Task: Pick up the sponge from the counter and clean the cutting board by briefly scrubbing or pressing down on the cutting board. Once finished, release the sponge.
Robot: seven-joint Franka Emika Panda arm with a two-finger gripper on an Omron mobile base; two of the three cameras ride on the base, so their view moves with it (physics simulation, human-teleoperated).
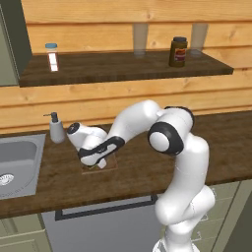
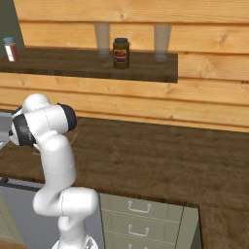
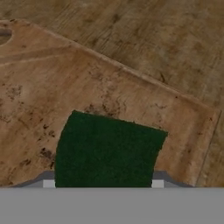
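Standing on the dark wooden shelf (image 1: 123, 66) are a brown jar (image 1: 178, 51) with a dark lid at the 1 o'clock end and a small white bottle (image 1: 51, 56) with a pale blue cap at 10 o'clock; what either holds cannot be told. Two pale glasses (image 2: 102, 38) stand behind the jar against the plank wall, seemingly clear; a grey soap dispenser (image 1: 56, 128) sits on the counter (image 1: 221, 147) just beside the grey metal sink (image 1: 17, 165), whose basin shows a round drain.

From the left base view the white arm rises at 5 o'clock, bends at a dark elbow joint near centre, and reaches down toward 9 o'clock; the gripper (image 1: 98, 164) is low over the cutting board (image 1: 106, 169), its hand tilted downward.

Seen from the hand camera, the sponge (image 3: 107, 151) lies flat on the cutting board (image 3: 65, 96), its dark green top a rough-textured rectangle toward 6 o'clock; the fingers (image 3: 157, 183) show as pale tips at either side of its near edge, closed against it, so the gripper has the sponge clamped between them. The board is brown wood with a pale outline and dark speckled stains scattered about the sponge; darker counter grain runs beyond its edge toward 1 o'clock.
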